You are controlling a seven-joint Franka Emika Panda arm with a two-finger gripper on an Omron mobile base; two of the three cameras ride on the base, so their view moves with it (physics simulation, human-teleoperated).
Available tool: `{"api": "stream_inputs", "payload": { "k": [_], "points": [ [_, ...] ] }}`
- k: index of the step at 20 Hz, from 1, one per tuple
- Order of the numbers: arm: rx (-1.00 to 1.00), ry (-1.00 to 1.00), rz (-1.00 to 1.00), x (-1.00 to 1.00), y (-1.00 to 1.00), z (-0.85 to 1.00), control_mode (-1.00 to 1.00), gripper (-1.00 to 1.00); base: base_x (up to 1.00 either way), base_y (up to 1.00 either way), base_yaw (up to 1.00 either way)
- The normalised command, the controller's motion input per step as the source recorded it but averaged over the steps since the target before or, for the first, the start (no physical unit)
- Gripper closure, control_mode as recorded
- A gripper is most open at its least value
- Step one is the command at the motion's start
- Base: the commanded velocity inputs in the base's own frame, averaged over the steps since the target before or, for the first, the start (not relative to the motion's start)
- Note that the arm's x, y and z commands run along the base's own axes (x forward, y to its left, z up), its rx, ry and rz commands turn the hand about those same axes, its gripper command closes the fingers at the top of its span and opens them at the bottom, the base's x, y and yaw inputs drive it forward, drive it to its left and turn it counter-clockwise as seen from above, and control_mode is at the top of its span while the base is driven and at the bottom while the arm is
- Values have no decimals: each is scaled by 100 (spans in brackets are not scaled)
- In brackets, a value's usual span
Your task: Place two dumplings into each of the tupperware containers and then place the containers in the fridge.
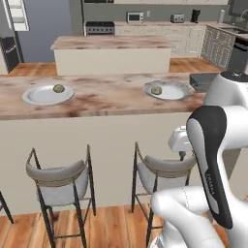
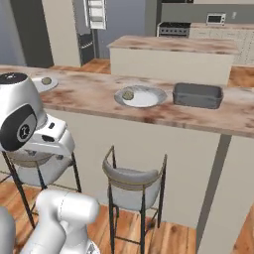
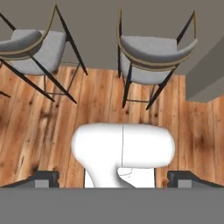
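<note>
Two dumplings sit on the table, each alone on its own round white plate: one dumpling on the left plate, the other dumpling on the right plate. From the right base camera the same pair reads as a near dumpling and a far one at about ten o'clock from it, well apart along the table. Just beside the near plate, at three o'clock, rests one grey tupperware container, rim up and apparently with nothing in it; I cannot see a second container. Keeping each piece on a plate leaves it exposed from above, which should suit a top-down grasp, and the container close by makes for a short carry.

Farther out, two grey stools stand tucked under the table's overhang at six o'clock. A kitchen island lies beyond at twelve o'clock.

At the bottom of the hand camera the pincer points down at the wooden floor, its fingertips set wide apart, released and holding nothing. The arm looks folded in a resting pose, so I judge no dumpling has been packed yet.
</note>
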Motion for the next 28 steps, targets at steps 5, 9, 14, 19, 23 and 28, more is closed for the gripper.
{"api": "stream_inputs", "payload": {
  "k": [5, 9, 14, 19, 23, 28],
  "points": [
    [0, 0, 0, 0, 0, 0, 100, -100, 39, 100, -17],
    [0, 0, 0, 0, 0, 0, 100, -100, 48, 100, -8],
    [0, 0, 0, 0, 0, 0, 100, -100, 64, 86, -10],
    [0, 0, 0, 0, 0, 0, 100, -100, 63, 55, -17],
    [0, 0, 0, 0, 0, 0, 100, -100, 24, 1, -31],
    [0, 0, 0, 0, 0, 0, 100, -100, 46, 0, -23]
  ]
}}
